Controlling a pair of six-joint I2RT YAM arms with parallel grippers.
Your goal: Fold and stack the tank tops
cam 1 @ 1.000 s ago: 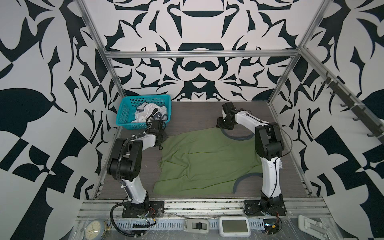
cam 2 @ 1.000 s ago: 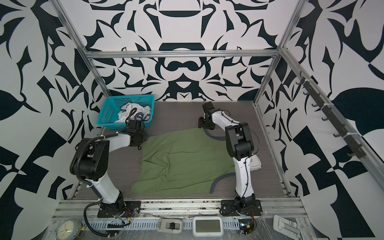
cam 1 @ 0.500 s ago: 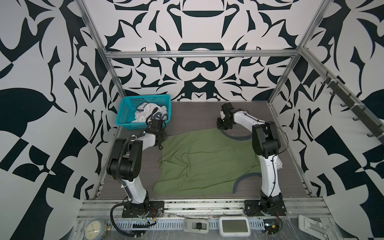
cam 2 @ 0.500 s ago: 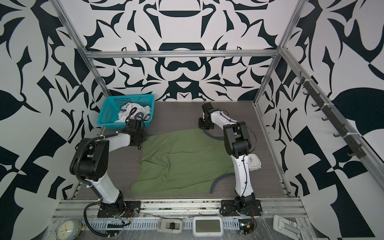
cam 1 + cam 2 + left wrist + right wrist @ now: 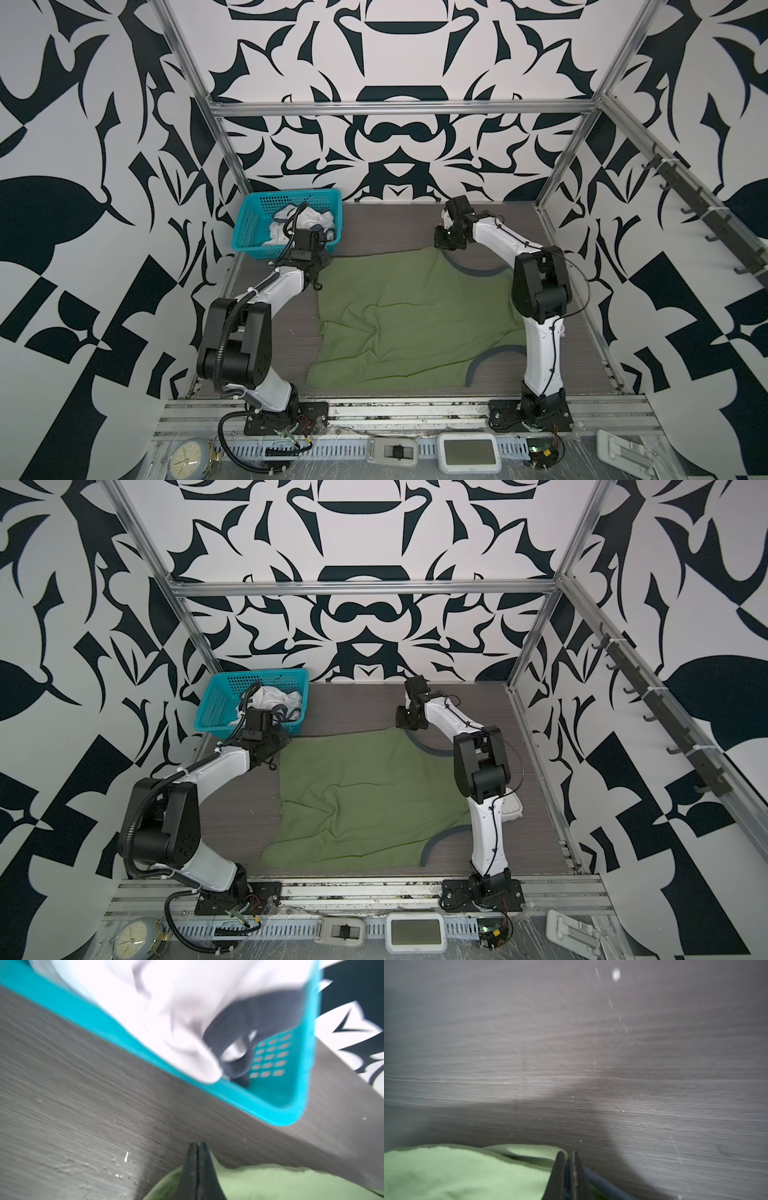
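Both wrist views are blurred. We see the white tank top bunched in the basket, partly behind the left arm. The green tank top lies spread on the table, with bare table beyond its far edge. The left gripper is pressed together on its far hem corner. The right gripper pinches its blue trim. The clock is too small to read.

Teal mesh basket at far-left corner of grey table; clock by the front rail.
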